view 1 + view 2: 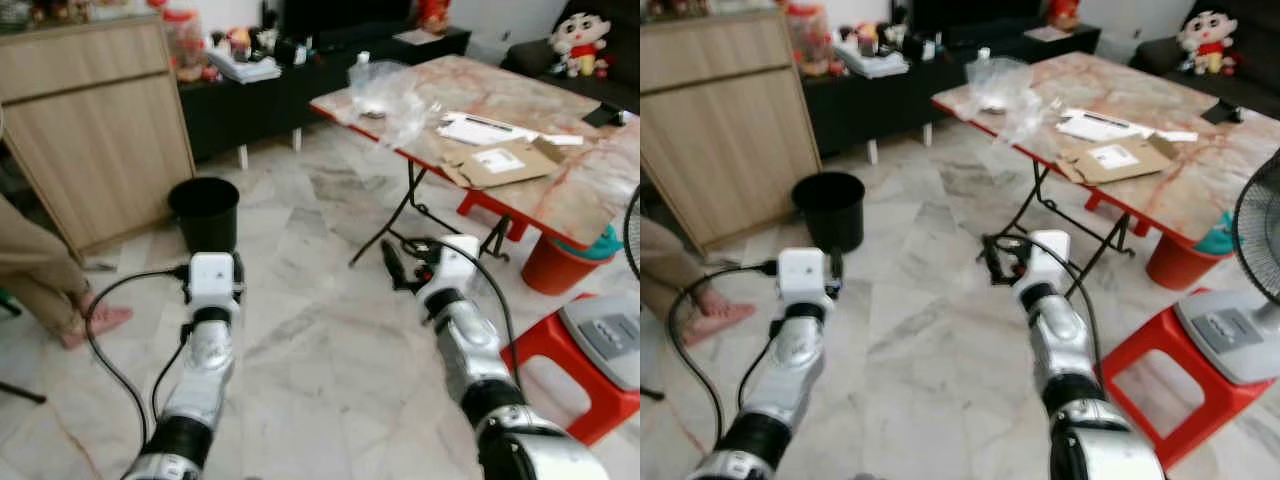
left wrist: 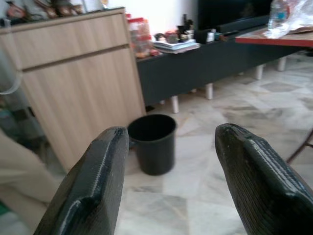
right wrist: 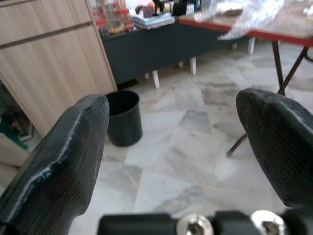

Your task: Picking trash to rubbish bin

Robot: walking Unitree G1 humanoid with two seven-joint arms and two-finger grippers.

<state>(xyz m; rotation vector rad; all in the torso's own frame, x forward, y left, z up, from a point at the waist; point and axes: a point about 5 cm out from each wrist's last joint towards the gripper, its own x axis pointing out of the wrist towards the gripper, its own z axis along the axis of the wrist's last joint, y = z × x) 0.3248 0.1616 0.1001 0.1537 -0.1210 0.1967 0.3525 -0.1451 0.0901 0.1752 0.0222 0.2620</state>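
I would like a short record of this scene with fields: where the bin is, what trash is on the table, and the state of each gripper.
bin: round black plastic bin on the marble floor, beside the wooden cabinet
trash: crumpled clear plastic bag and flat brown cardboard piece on the marble-top folding table
left gripper: open, empty, faces the bin
right gripper: open, empty, above the floor
person: a foot near the cabinet

Wood cabinet point(image 1: 95, 130) at left, folding table point(image 1: 560, 190) w/ cardboard point(image 1: 498, 162), red stool point(image 1: 560, 375).
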